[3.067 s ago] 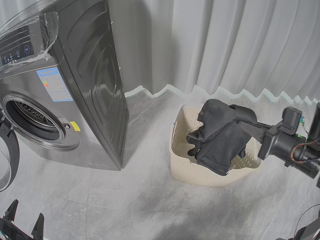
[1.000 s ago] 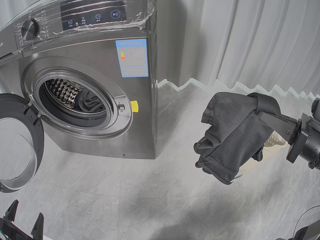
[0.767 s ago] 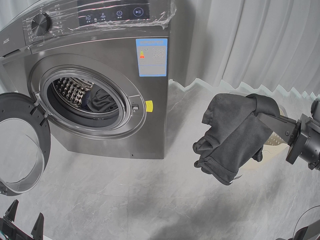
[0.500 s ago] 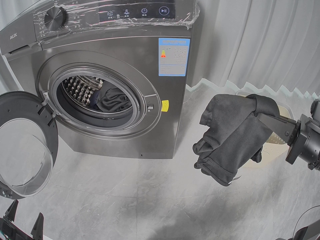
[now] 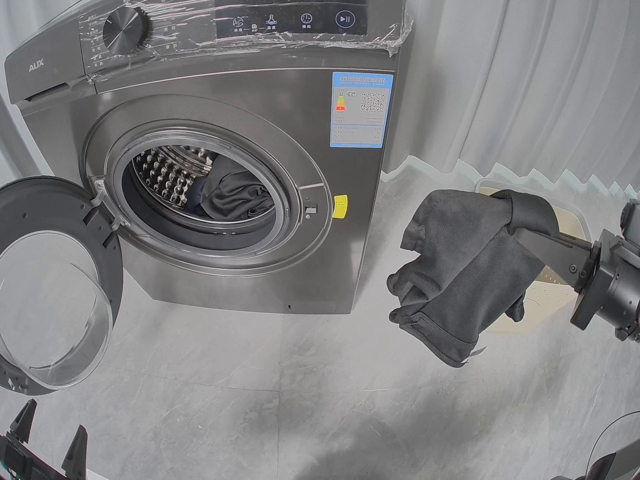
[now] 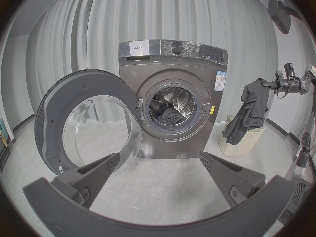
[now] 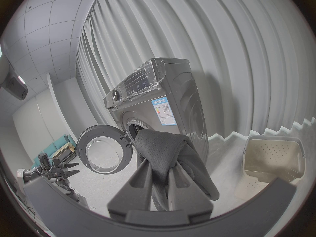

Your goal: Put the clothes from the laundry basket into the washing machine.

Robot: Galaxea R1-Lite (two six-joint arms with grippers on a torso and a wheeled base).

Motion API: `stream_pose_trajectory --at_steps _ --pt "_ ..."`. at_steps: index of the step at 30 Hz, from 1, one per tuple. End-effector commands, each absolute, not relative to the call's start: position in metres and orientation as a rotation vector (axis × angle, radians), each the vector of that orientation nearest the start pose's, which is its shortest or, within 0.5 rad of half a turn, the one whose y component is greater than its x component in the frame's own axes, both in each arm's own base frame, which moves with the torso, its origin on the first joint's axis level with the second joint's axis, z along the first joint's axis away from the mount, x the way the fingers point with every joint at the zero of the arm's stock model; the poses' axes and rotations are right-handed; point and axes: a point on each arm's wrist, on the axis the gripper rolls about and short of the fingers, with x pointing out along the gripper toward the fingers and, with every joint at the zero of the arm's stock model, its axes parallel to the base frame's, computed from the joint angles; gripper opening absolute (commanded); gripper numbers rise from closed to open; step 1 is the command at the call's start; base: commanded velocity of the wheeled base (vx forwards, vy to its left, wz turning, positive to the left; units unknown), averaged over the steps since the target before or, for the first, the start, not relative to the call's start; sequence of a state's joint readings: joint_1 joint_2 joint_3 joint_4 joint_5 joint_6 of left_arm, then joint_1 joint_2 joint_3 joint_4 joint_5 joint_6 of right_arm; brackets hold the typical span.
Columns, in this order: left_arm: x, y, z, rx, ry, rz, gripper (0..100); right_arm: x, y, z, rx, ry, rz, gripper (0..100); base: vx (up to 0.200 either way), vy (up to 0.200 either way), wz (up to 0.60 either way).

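- Already, one dark cloth (image 5: 233, 195) is lodged inside the drum (image 5: 163, 171) of the washer (image 5: 267, 88), and the door (image 5: 53, 288) is swung wide open.
- A garment (image 5: 467, 275) is clamped between the fingers of the right gripper (image 7: 160, 178). It is held in the air, well apart from the drum mouth and in front of the basket (image 5: 575, 225).
- The basket is set on the floor (image 5: 300, 381) by the curtain (image 5: 533, 68), to the washer's right. No clothes are made out in the part of its inside that is shown, so the garment is judged to be the last.
- What is left: the garment is to be carried to the drum and let go inside.
- The left gripper (image 5: 52, 428) is held low near the door, with its fingers spread apart and nothing between them.
- Against the earlier frames, the whole head view is shifted and the washer front is now faced almost squarely. This is read as a turn of the camera, not of the washer. The garment is gripped as before.
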State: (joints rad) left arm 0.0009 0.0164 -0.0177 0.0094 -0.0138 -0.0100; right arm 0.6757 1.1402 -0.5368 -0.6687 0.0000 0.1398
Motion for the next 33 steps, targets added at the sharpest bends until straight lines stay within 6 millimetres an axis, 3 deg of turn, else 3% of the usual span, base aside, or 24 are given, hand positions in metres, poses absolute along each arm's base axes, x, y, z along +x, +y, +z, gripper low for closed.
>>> stream_pose_trajectory --at_steps 1,8,23,33 --pt "-0.0227 -0.0003 0.0750 -0.011 0.011 -0.012 100 0.1283 0.1027 0.2419 0.155 -0.013 0.678 0 0.000 0.000 0.00" --pt "-0.0227 -0.0003 0.0750 -0.011 0.011 -0.012 100 0.1283 0.1027 0.2415 0.155 -0.012 0.678 0 0.000 0.000 0.00" --pt "-0.0227 -0.0003 0.0750 -0.009 0.011 -0.012 100 0.1283 0.1027 0.2415 0.156 -0.011 0.678 0 0.000 0.200 0.00" --pt "-0.0227 -0.0003 0.0750 -0.009 0.011 -0.012 100 0.1283 0.1027 0.2415 0.156 -0.011 0.678 0 0.000 0.000 0.00"
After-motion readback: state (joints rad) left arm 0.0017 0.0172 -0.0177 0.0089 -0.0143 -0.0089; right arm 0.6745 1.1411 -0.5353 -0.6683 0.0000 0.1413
